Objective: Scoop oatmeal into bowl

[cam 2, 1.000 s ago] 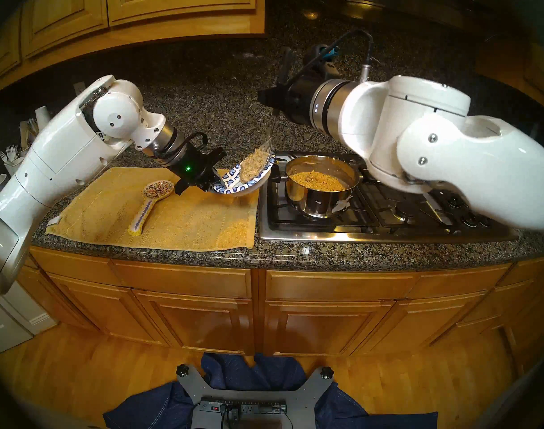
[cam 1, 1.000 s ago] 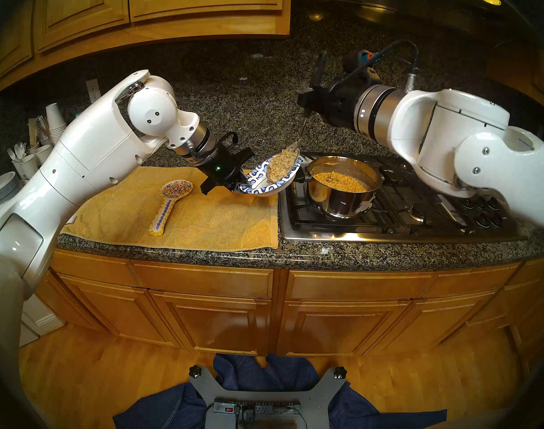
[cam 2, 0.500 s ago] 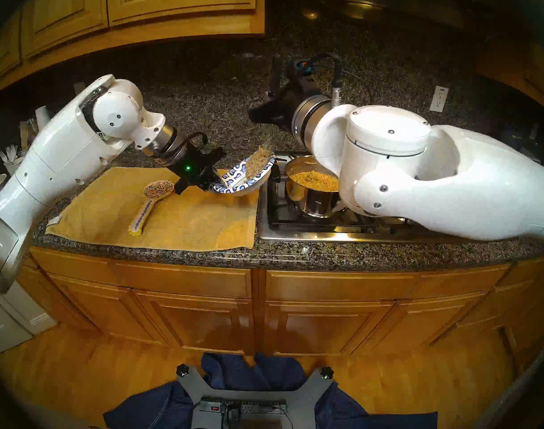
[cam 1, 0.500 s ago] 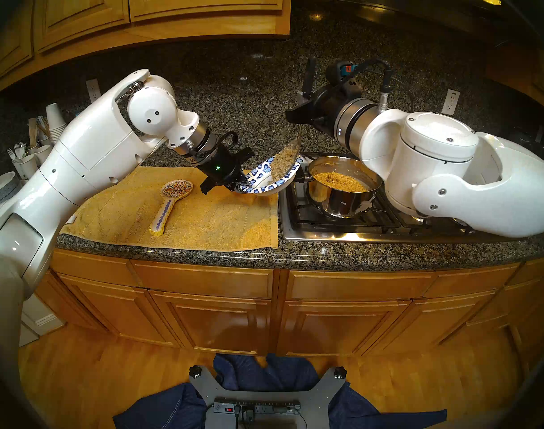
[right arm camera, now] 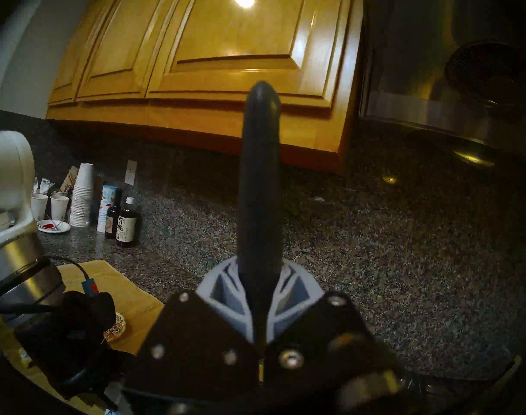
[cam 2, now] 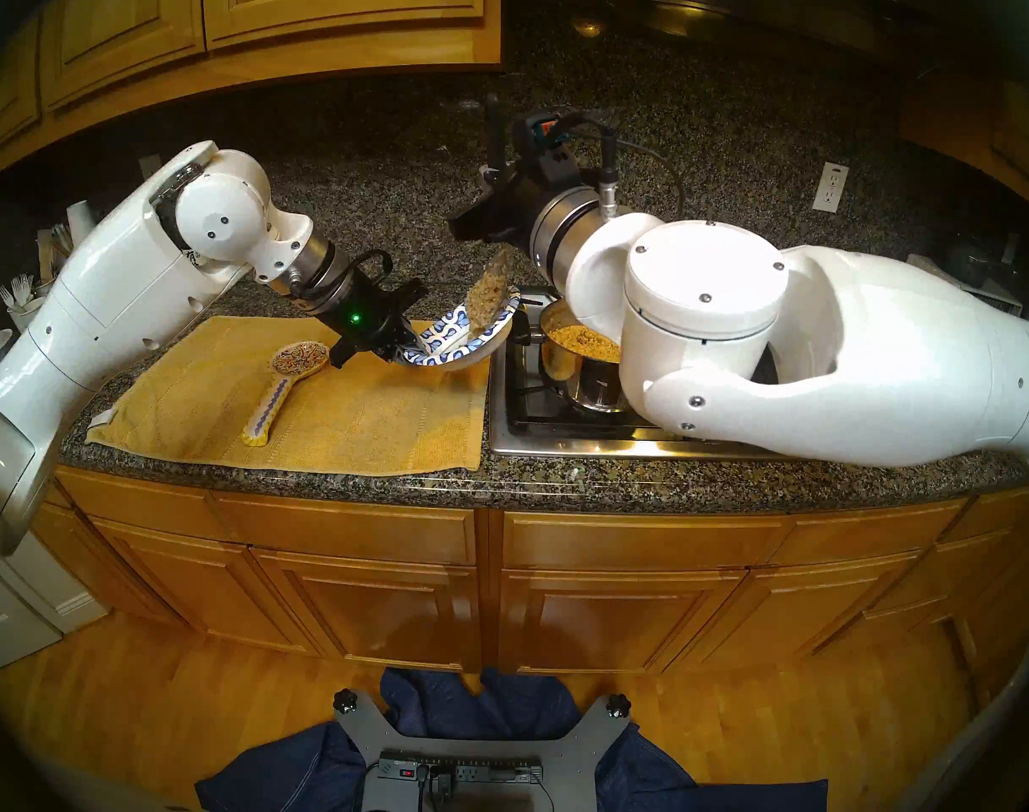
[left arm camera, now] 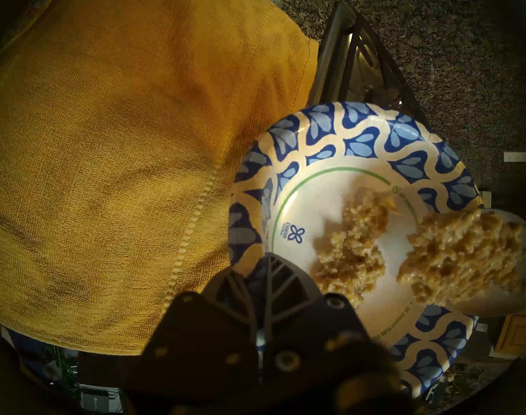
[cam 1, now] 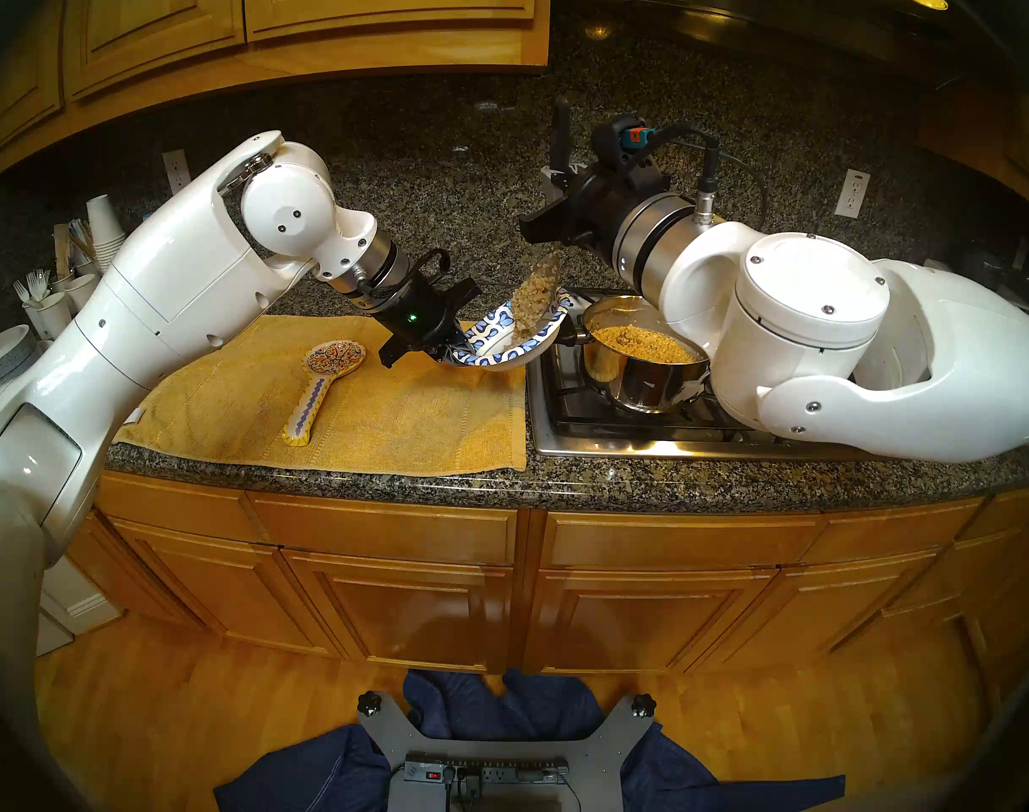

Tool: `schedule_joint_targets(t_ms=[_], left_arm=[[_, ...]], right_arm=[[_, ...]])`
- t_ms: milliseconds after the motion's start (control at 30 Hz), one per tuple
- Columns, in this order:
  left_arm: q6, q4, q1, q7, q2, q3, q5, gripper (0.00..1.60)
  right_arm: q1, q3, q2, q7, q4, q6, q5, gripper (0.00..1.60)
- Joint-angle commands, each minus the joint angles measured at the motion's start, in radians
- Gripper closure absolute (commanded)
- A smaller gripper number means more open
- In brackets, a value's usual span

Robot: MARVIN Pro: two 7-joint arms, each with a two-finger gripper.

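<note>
From my head, left eye: my left pincer [cam 1: 448, 348] is pinched on the near rim of the bowl [cam 1: 503, 357], holding it tilted in the air just beside the pot [cam 1: 646, 377] on the stove [cam 1: 646, 436]. My right pincer [cam 1: 550, 198], up and to the right of the left one, is pressed together on the black handle of the spoon [cam 1: 538, 292]. The spoon hangs steeply below it, and oatmeal [cam 1: 529, 301] clings to its face above the bowl's far rim.

Right eye: much the same. The spoon [cam 2: 488, 292] looks nearly edge-on, and the lump is over the bowl [cam 2: 441, 351], not the towel [cam 2: 324, 406].

Left wrist: just ahead of my fingers [left arm camera: 282, 273], one clump of oatmeal [left arm camera: 351, 243] already lies on the bowl's white centre [left arm camera: 288, 207]. To its right, a bigger clump sticks to the spoon [left arm camera: 495, 297] over the rim.

Right wrist: the handle [right arm camera: 260, 177] stands straight up from my closed right pincer [right arm camera: 260, 324]; neither bowl nor oatmeal shows here.

To do this well, I judge I should keep the bowl dead steady. I should roll the spoon further over the centre, since the sticky mass may need a scrape against the rim. Oatmeal released too near the edge could fall onto the stove.
</note>
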Motion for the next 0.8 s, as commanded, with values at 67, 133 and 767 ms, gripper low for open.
schedule_joint_targets(t_ms=[67, 133, 767], left_arm=[[-0.001, -0.004, -0.038, 0.068, -0.003, -0.015, -0.002, 1.6], [-0.001, -0.004, -0.038, 0.069, -0.003, -0.015, -0.002, 1.6], [-0.001, -0.003, -0.036, 0.078, -0.006, -0.021, -0.002, 1.6]], right_arm=[[0.037, -0.005, 0.019, 0.003, -0.019, -0.007, -0.148, 1.6], [0.037, -0.015, 0.02, 0.002, -0.023, -0.006, -0.181, 1.6], [0.014, -0.126, -0.032, -0.053, -0.021, 0.016, -0.462, 1.6]])
